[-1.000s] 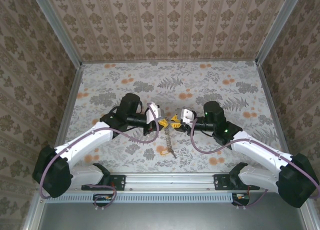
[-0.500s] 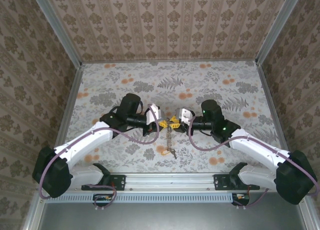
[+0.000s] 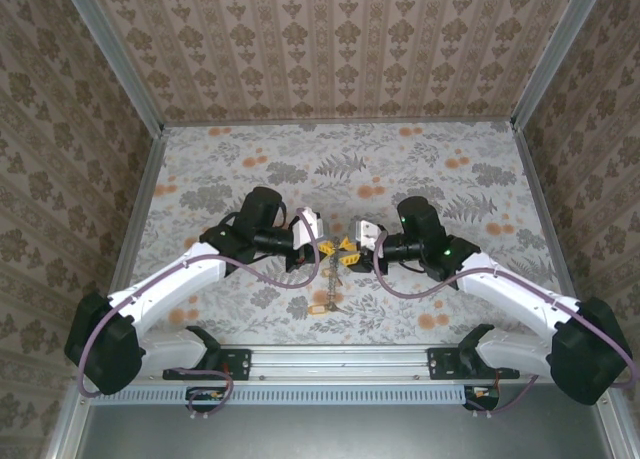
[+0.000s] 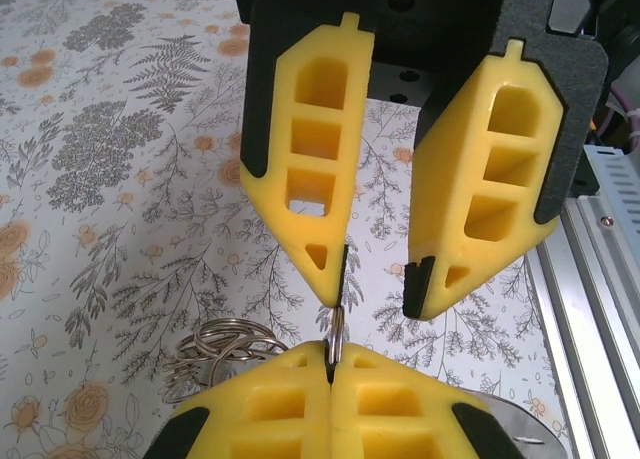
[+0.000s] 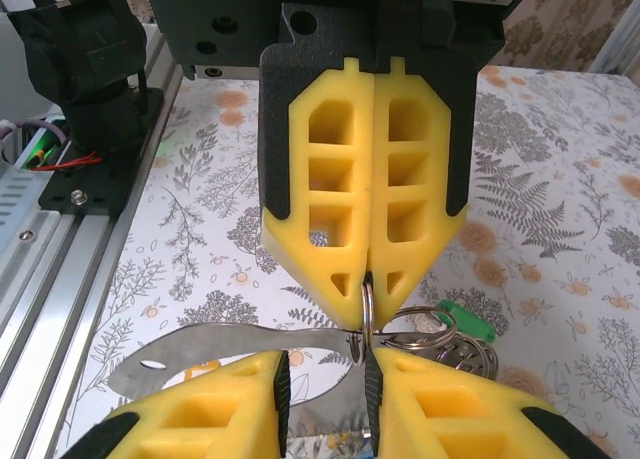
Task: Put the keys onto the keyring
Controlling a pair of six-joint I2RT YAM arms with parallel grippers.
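My left gripper point(image 3: 322, 245) and right gripper point(image 3: 350, 247) meet tip to tip above the middle of the table. In the left wrist view my left gripper point(image 4: 330, 354) is shut on the edge of a thin metal keyring point(image 4: 336, 331). The right gripper point(image 5: 322, 369) stands open with a gap between its pads, and one pad rests against the keyring point(image 5: 367, 301). A bunch of linked rings point(image 5: 450, 351) and a green-headed key point(image 5: 466, 324) hang beside it. A flat metal blade point(image 5: 230, 354) reaches across toward the ring. A chain with a yellow-orange key point(image 3: 320, 305) dangles below the grippers.
The floral tabletop point(image 3: 450, 179) stretches behind and to both sides of the arms. An aluminium rail point(image 3: 340, 357) runs along the near edge under the arm bases. Patterned walls enclose the table on three sides.
The right gripper's jaws have spread apart a little and it has shifted slightly toward the near edge of the table. The hanging chain has swung left. The left gripper stays shut.
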